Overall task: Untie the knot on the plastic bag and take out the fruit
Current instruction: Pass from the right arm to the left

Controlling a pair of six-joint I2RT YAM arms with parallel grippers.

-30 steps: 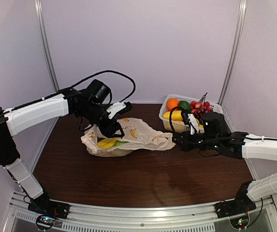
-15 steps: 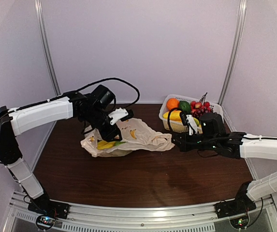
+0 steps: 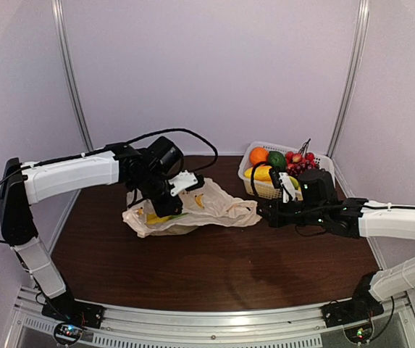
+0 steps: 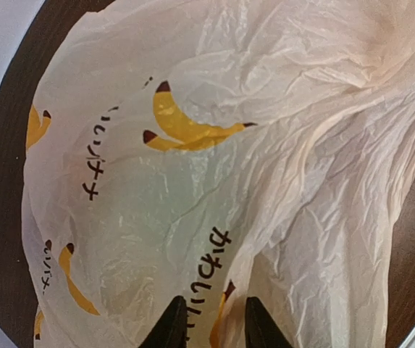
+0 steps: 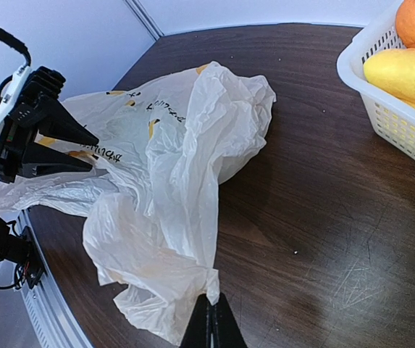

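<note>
The cream plastic bag [image 3: 207,205] with printed bananas lies crumpled on the brown table. A yellow banana bunch [image 3: 158,217] and a green fruit [image 3: 179,214] show through its left end. My left gripper [image 3: 169,203] is open just above the bag [image 4: 214,145], its fingertips [image 4: 171,328] close over the printed plastic. My right gripper [image 5: 211,322] is shut on a pinched, twisted end of the bag [image 5: 171,181] at its right side [image 3: 265,212]. I see no tied knot.
A white lattice basket [image 3: 259,190] stands at the back right with an orange [image 3: 258,155], a green fruit, red berries and a long yellow mango [image 5: 403,72]. It sits just behind my right arm. The left gripper [image 5: 40,138] shows in the right wrist view.
My left arm has lowered its gripper above the left part of the bag. The right gripper has stayed in place, still pinching the bag's end.
</note>
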